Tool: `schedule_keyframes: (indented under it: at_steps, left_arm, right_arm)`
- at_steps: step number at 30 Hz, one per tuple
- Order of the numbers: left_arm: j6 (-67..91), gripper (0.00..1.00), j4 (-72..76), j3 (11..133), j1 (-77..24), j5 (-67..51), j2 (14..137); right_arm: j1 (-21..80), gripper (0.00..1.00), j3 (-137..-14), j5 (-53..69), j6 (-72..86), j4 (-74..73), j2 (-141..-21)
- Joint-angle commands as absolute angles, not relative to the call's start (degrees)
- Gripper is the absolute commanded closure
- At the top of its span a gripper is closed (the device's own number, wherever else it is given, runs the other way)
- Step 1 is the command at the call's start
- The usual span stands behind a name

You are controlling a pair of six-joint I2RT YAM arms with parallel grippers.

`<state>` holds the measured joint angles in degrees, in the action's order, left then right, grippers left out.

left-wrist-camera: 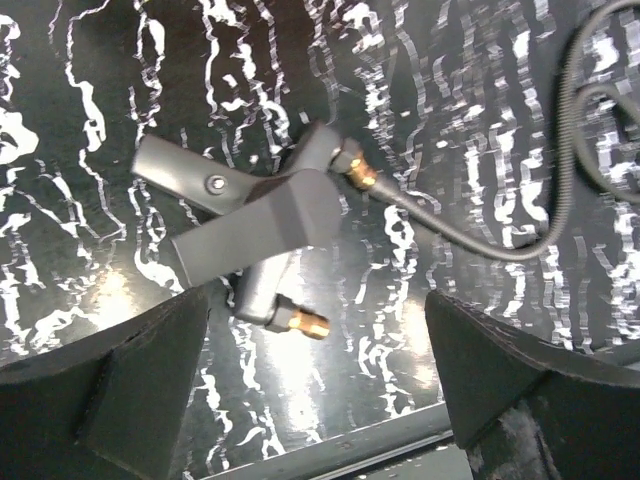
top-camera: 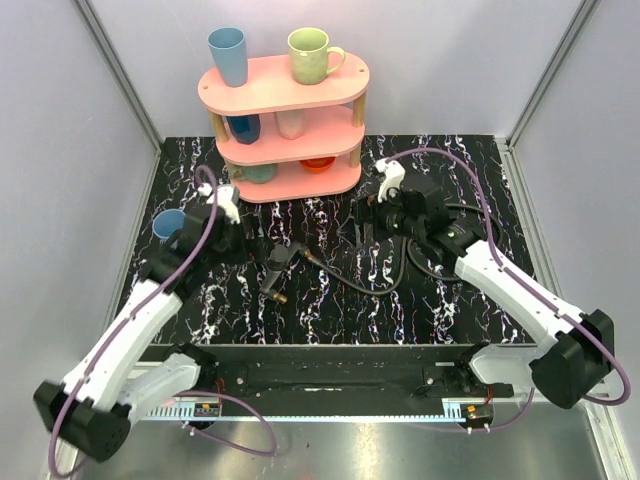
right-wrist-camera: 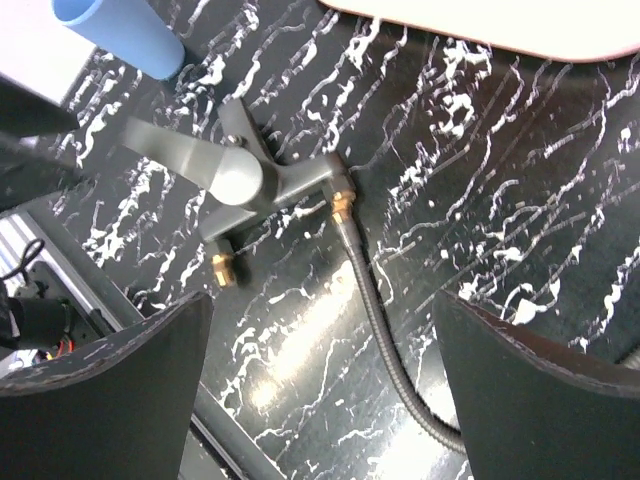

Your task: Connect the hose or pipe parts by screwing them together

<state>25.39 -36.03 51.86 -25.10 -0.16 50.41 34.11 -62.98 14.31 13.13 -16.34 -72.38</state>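
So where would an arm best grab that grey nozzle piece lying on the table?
Probably the nozzle piece by its thick middle, from straight above, jaws across its width: it lies flat on the table and is bulkiest there. The thin lever might pivot, and the free brass connector and hose joint should stay clear.

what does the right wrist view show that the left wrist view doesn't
Only the right wrist view: a blue cup at the top left and the pink shelf edge along the top. Only the left wrist view: the hose bending back up at the right edge. Both: the dark-grey nozzle on the marbled table, the hose's brass end at it, and a free brass connector.
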Motion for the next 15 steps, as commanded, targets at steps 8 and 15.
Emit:
schedule_keyframes:
  at_steps: [8, 15]
  left_arm:
    - [6.6, 0.12, -46.5, 81.3, -25.9, 0.4, 86.9]
    - [-0.8, 0.25, -48.4, 86.4, -26.9, -2.6, 104.0]
  right_arm:
    - [34.0, 0.0, -57.1, 13.4, 15.7, -17.8, -68.8]
    - [34.0, 0.0, -53.9, 11.3, 16.4, -15.7, -63.2]
